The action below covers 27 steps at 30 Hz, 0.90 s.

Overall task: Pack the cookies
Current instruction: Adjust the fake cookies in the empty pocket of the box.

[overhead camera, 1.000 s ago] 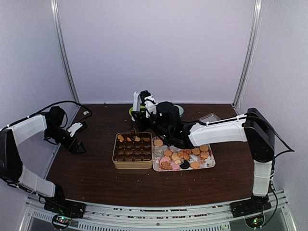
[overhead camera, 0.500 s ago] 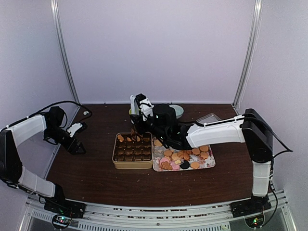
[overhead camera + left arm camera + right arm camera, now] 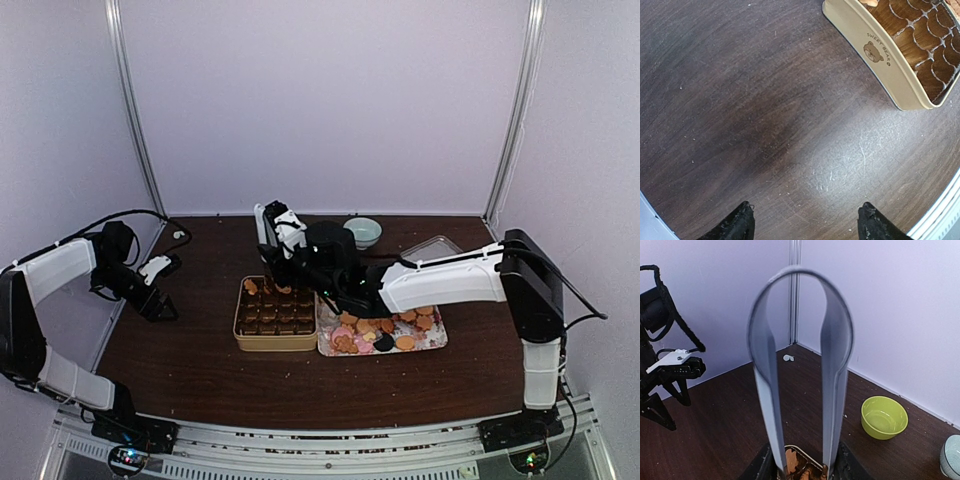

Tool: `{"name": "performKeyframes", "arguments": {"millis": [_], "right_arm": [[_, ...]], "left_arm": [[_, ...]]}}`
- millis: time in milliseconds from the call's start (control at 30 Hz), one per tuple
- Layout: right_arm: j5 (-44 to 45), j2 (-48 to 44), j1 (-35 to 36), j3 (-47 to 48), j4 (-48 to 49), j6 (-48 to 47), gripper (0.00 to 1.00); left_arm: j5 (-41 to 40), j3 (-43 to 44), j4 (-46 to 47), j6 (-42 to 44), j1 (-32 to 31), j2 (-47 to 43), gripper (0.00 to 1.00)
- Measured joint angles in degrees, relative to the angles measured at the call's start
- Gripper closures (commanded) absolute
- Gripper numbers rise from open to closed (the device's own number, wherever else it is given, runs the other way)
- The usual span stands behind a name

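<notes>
Cookies (image 3: 386, 324) from the top cam are mostly heaped on a flowery tray (image 3: 436, 342) mid-table, tan ones plus a few pink and dark. A handful sit in the back row of the tan tin (image 3: 275, 343) just left of it. Right hand (image 3: 280, 250) hangs over the tin's far edge. Left hand (image 3: 164, 308) is off near the left edge of the table (image 3: 200, 380), well apart from everything. Left wrist cam: left hand (image 3: 805, 222) is spread wide over bare table with nothing between its fingers, and the tin's corner with its brown paper cups (image 3: 920, 45) shows top right. Right wrist cam: right hand (image 3: 801, 474) is clamped on grey tongs (image 3: 835, 365), loop end sticking up, tips down at the tin where something orange shows. Can't tell if the tongs actually pinch it. Green bowl (image 3: 883, 417) sits beyond.
</notes>
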Motion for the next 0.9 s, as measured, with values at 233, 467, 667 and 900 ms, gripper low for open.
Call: {"name": "performKeyframes", "arguments": {"millis": [233, 467, 667, 900], "right_arm": [[1.1, 2.8, 0.0, 3.3, -0.6, -1.7, 0.65], [2.3, 4.2, 0.0, 3.8, -1.4, -4.0, 0.69], [3.8, 4.2, 0.0, 3.8, -1.3, -4.4, 0.71], [4.2, 4.2, -0.9, 3.8, -1.2, -3.4, 0.72]], "left_arm": [[0.0, 0.0, 0.0, 0.0, 0.0, 0.0, 0.27], [0.0, 0.2, -0.1, 0.2, 0.0, 0.0, 0.27], [0.0, 0.2, -0.1, 0.2, 0.0, 0.0, 0.27], [0.0, 0.2, -0.2, 0.2, 0.0, 0.0, 0.27]]}}
